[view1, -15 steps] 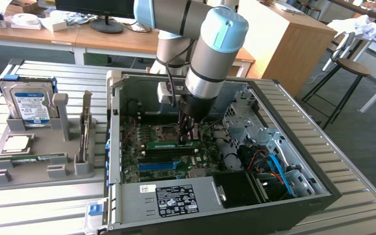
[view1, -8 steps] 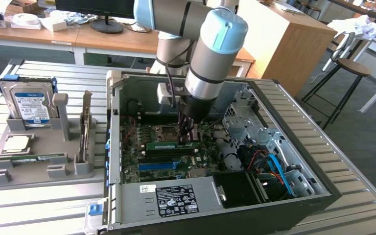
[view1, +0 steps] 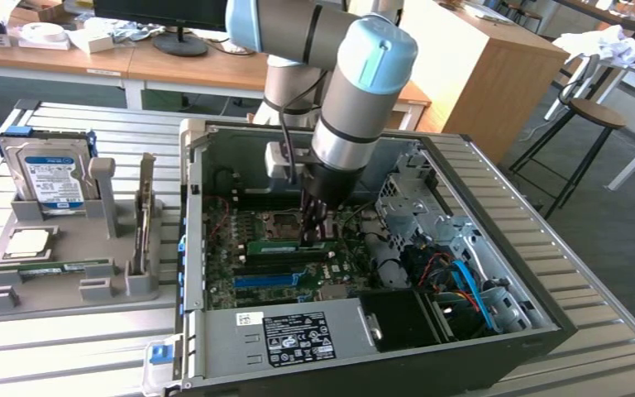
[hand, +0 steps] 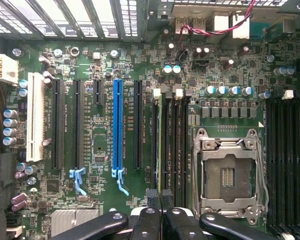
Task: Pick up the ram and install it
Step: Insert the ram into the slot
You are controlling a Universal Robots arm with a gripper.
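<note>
The ram (view1: 279, 246) is a thin green stick standing on edge in a memory slot of the motherboard (view1: 254, 269), beside the empty processor socket (view1: 282, 222). My gripper (view1: 317, 235) reaches straight down into the open computer case (view1: 194, 207) and sits at the stick's end nearer the exterior view's right. In the wrist view the ram (hand: 160, 140) appears edge-on as a thin pale line running up from my gripper (hand: 160, 197). The black fingers (hand: 150, 200) are pressed together with that edge between them, so the gripper is shut on the ram.
A grey tray (view1: 75, 248) at the exterior view's left holds a hard drive (view1: 53, 174), a silver processor chip (view1: 29, 242) and a green stick (view1: 62, 268) lying flat. Inside the case are a blue slot (hand: 118, 125), more black memory slots (hand: 289, 160) and coloured cables (view1: 461, 281).
</note>
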